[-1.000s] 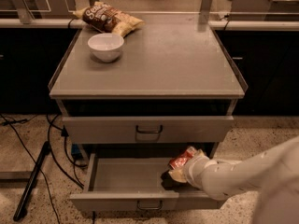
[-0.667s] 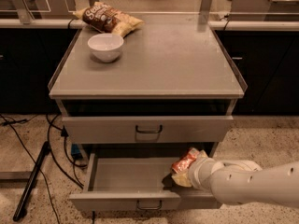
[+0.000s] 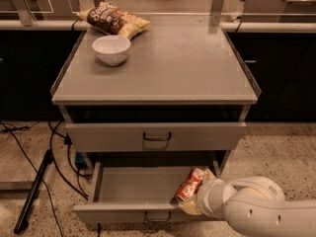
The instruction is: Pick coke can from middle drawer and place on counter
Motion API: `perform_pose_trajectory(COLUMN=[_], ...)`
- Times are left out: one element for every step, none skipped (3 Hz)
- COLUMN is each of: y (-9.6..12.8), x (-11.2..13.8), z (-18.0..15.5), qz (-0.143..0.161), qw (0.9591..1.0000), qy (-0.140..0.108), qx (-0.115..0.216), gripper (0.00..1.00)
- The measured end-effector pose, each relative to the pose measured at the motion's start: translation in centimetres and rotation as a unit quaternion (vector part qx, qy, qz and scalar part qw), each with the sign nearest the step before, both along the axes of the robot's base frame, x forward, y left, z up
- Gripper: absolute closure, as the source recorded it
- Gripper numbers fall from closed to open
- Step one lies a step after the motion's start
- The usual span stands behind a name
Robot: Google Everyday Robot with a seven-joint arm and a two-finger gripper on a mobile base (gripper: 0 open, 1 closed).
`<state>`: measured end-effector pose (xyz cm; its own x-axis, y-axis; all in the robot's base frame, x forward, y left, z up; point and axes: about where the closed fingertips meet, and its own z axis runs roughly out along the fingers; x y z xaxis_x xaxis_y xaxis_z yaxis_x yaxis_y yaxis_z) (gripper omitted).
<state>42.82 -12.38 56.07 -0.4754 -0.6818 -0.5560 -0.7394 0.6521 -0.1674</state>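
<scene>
Over the open middle drawer (image 3: 128,189), gripper (image 3: 193,191) fingers (image 3: 189,207) clamp the coke can (image 3: 189,183), tilted top up-right.

Hand (image 3: 194,190) inside open middle drawer (image 3: 133,191), clasping tilted coke can (image 3: 190,184), bowl (image 3: 111,49) and chip bag (image 3: 112,20) on table (image 3: 187,68), up-left of hand

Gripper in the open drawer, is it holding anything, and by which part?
The gripper appears to hold the coke can by its red side, tilted, above the right end of the open middle drawer.
</scene>
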Motion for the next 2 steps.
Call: perform_pose_trajectory(y=[0.17, 0.99], x=[0.05, 0.24], z=[0.02, 0.04], qz=[0.005, 0.031], qw=[1.0, 0.9994], qy=[-0.002, -0.013], qx=[-0.001, -0.006], gripper=[1.0, 1.0])
